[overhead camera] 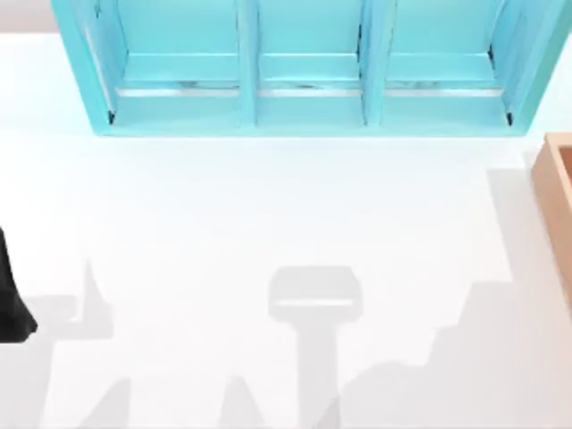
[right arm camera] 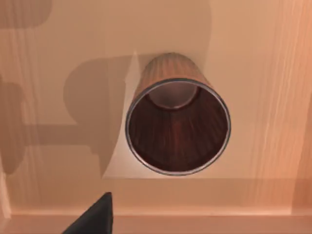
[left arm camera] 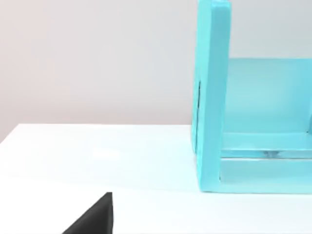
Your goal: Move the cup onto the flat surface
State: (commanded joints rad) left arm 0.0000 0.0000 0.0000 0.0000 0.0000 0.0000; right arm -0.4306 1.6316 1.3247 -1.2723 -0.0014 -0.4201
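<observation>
From above, the white counter [overhead camera: 268,214] lies bare across the middle, crossed by grey shadows, with the turquoise shelf unit [overhead camera: 308,98] standing along its far side and a corner of the tan wooden box [overhead camera: 559,197] at the right edge; a dark piece of the left arm [overhead camera: 11,304] sits at the left edge, low and out of the way, which reads as parked. The left wrist view looks across the counter [left arm camera: 97,151] at the near end wall of the shelf unit [left arm camera: 212,97], and a black tip of the left hand [left arm camera: 95,217] juts in at the lower edge; whether that hand is spread or pressed together I cannot tell. The right wrist view looks straight down into the wooden box [right arm camera: 53,73], where the cup [right arm camera: 178,126] stands upright on the box floor, mouth up, apart from the walls. It is copper-brown, tapered, faintly ribbed on the outside, dark brown inside with a thin pale rim. The right hand [right arm camera: 95,217] shows as one black tip at the frame's lower edge, hanging above the cup and not touching it; its spread cannot be told either. I judge this as a lining-up over the cup ahead of a grasp, since the cup is not yet on the counter
</observation>
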